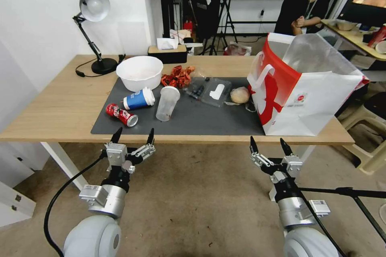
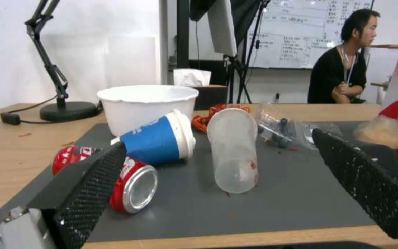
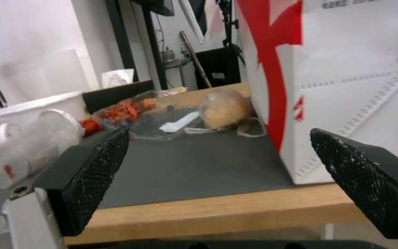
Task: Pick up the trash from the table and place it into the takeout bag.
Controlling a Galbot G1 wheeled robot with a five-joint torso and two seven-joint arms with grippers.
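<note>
On the mat (image 1: 209, 122), leftmost, we see the can (image 1: 122, 115) on its side, then the blue cup (image 1: 138, 99), the clear cup (image 1: 167, 103), both tipped over, the lump (image 1: 240, 94), and the bag (image 1: 307, 88) upright at the table (image 1: 52, 104)'s right end. Our left gripper (image 1: 133, 135) and right gripper (image 1: 269, 145) hover before the near edge, fingers apart, empty.

You had bright, even indoor light with soft shadows. The head view bowed straight lines toward its edges. Both wrist views were soft, and the takeout bag (image 3: 346, 86) glared white near the desk's right end.
</note>
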